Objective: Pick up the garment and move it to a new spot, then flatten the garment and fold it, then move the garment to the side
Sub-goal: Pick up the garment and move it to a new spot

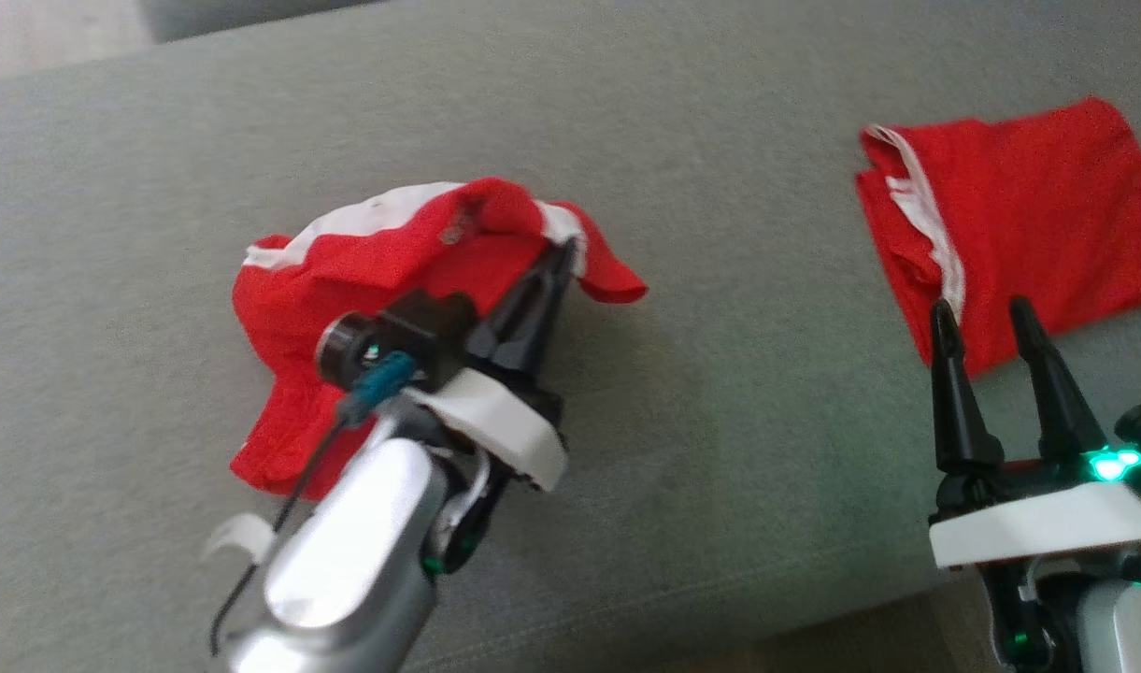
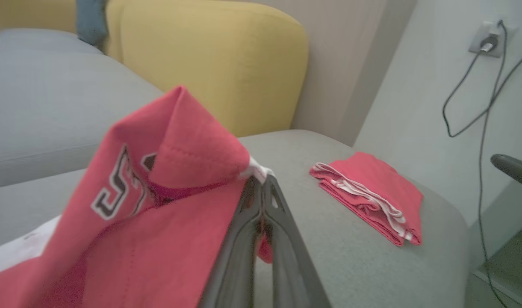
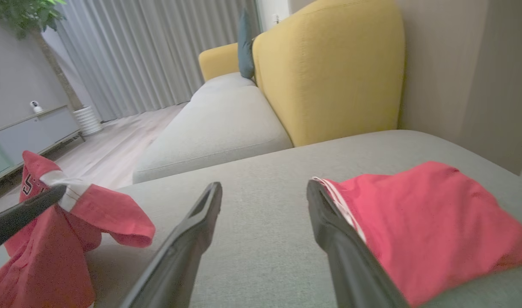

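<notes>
A crumpled red garment [image 1: 346,280] with white trim and black lettering lies on the grey sofa seat [image 1: 738,374], part of it lifted. My left gripper [image 1: 563,252] is shut on the garment's white-edged fold [image 2: 256,171] and holds it up off the cushion. In the right wrist view the same garment [image 3: 51,239] hangs from the left finger at the lower left. My right gripper [image 1: 981,318] stands open at the lower right with nothing between its fingers [image 3: 196,231].
A second red garment [image 1: 1009,224], folded, lies on the seat's right end [image 2: 372,196] by my right fingertips. A yellow backrest [image 2: 213,60] rises behind. A wall socket with cables [image 2: 485,42] is on the right; wood floor and a cabinet [image 3: 25,128] lie beyond.
</notes>
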Controlling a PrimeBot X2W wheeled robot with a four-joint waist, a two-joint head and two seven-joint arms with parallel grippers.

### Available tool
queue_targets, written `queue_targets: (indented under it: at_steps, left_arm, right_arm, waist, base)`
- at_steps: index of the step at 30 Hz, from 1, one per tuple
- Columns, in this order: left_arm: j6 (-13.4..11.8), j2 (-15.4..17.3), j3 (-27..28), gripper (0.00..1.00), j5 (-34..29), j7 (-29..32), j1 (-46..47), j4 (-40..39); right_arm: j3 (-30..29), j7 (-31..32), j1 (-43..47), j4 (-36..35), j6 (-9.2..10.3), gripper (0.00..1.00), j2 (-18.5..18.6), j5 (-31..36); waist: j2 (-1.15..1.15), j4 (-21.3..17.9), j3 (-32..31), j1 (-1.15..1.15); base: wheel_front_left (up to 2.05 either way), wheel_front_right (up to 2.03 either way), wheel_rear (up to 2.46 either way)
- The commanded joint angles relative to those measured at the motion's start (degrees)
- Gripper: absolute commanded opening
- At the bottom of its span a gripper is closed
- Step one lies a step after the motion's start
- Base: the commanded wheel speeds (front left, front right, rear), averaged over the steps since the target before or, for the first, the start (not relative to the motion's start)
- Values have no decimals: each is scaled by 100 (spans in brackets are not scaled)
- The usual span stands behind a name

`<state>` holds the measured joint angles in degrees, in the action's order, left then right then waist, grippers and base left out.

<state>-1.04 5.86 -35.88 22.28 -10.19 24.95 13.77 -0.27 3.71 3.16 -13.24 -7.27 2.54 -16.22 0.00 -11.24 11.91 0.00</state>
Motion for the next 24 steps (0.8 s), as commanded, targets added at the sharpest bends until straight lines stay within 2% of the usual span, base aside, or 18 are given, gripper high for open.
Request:
queue_targets:
  at_steps: [1, 6, 7, 8, 9, 18, 20, 24]
  left_arm:
    - [40, -53, 56, 0, -44, -12, 298, -83]
    - [151, -183, -258, 0, 13, 77, 400, 428]
    - [165, -196, -319, 16, 12, 108, 413, 537]
    - [190, -206, -382, 63, -1, 93, 428, 607]
    - [215, -214, -455, 100, -40, 58, 442, 645]
    - [153, -80, -706, 100, -372, -277, 327, 155]
    - [84, 22, -655, 100, -400, -331, 226, -130]
    - [-249, 293, -310, 100, -360, -377, -21, -594]
  right_arm:
    - [142, -97, -171, -169, -22, 100, 34, -70]
    - [170, -276, -192, -20, -22, 100, 34, -177]
    - [182, -307, -199, 15, -22, 100, 34, -192]
    - [193, -329, -215, 63, -22, 100, 34, -187]
    - [198, -343, -231, 107, -22, 100, 34, -143]
    - [194, -351, -301, 270, -22, 100, 34, 16]
    - [194, -313, -314, 287, -22, 100, 34, 60]
    - [192, -225, -335, 315, -22, 100, 34, 147]
  waist:
    - [0, -395, 337, 0]
    - [0, -533, 538, 0]
    - [0, -532, 557, 0]
    - [0, -524, 566, 0]
    - [0, -500, 568, 0]
    - [0, 20, 357, 0]
    - [0, 181, 267, 0]
    - [0, 479, 85, 0]
  base:
    - [0, 0, 0]
    - [0, 0, 0]
    - [0, 0, 0]
    - [0, 0, 0]
    - [0, 0, 0]
    - [0, 0, 0]
    - [0, 0, 0]
    - [0, 0, 0]
